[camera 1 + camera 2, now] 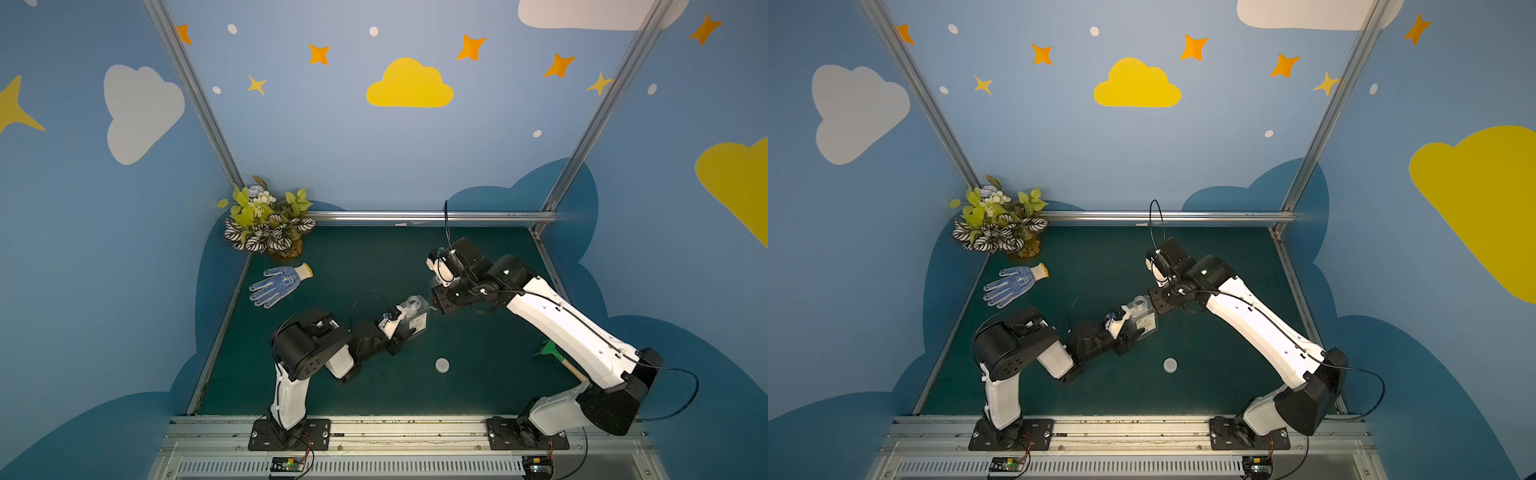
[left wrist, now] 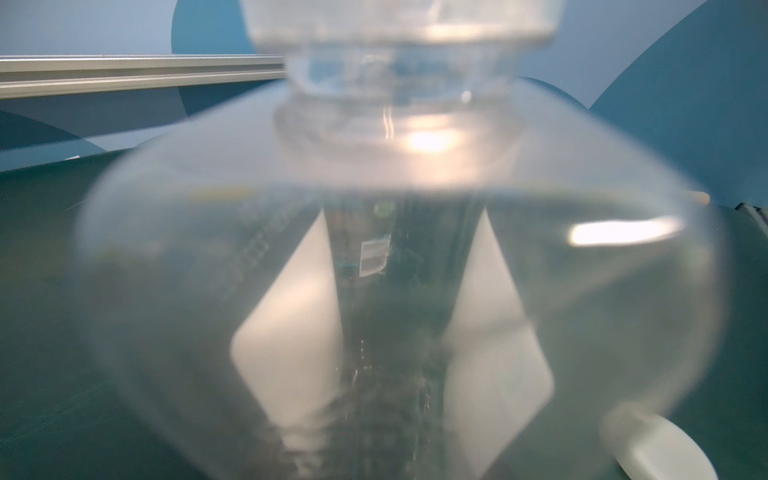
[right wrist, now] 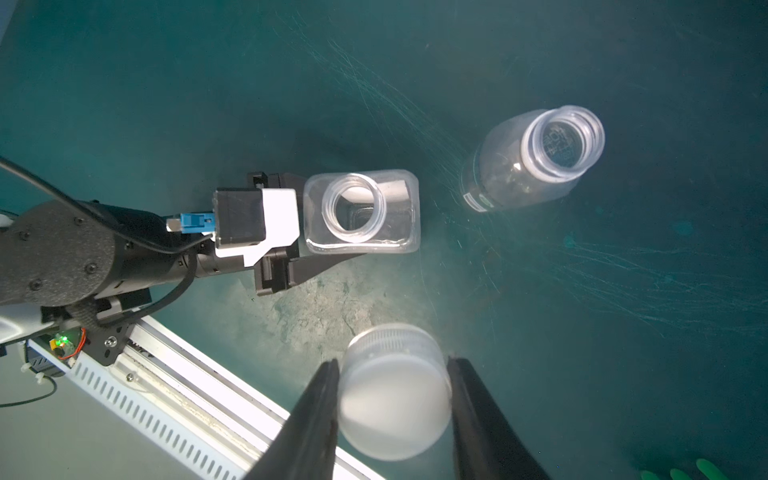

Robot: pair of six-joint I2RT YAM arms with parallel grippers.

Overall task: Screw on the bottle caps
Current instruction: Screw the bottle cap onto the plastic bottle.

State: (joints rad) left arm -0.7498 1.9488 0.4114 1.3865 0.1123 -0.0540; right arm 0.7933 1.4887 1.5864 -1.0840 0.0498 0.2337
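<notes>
A rectangular clear bottle (image 1: 415, 313) with an open neck stands mid-mat, and it fills the left wrist view (image 2: 395, 249). My left gripper (image 1: 411, 323) is shut on its flat sides; one black finger (image 3: 328, 262) lies along its wall. A white bottle cap (image 3: 395, 390) is held in my right gripper (image 3: 392, 361), which hangs just right of and above that bottle (image 3: 361, 212). The round clear bottle (image 3: 536, 162) stands uncapped beside it, seen only in the right wrist view. Another white cap (image 1: 442, 365) lies on the mat in both top views.
A blue-dotted work glove (image 1: 280, 284) and a potted plant (image 1: 266, 220) sit at the far left of the green mat (image 1: 478, 386). A green-headed tool (image 1: 550, 349) lies under my right arm. A metal rail (image 1: 374, 428) runs along the front edge.
</notes>
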